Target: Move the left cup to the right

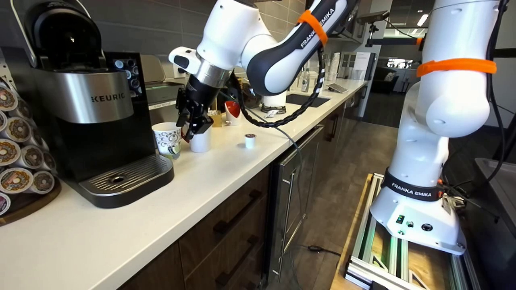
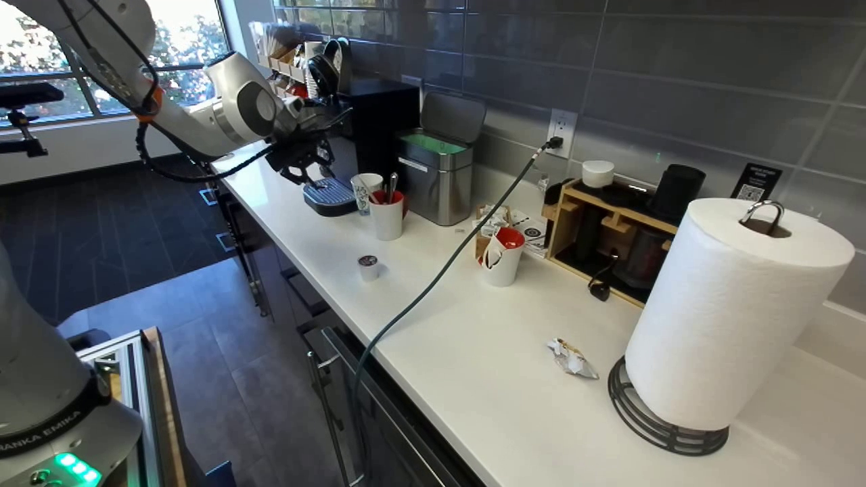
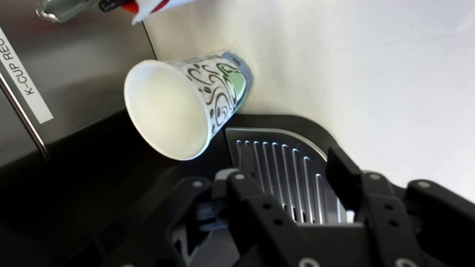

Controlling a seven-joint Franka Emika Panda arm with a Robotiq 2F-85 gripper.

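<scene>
Down slants the white-and-black jointed arm with orange bands, silver-collared wrist tilted, and there hangs the black two-fingered gripper, angled downward, its fingers spread, a gap showing between them!

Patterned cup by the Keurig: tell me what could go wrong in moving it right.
The cup looks empty and narrows toward its base, so a nudge might tip it. It stands close to the drip tray, which the open hand could strike while lining up. Carried right, it could knock the utensil cup, which stands close by on that side.
</scene>
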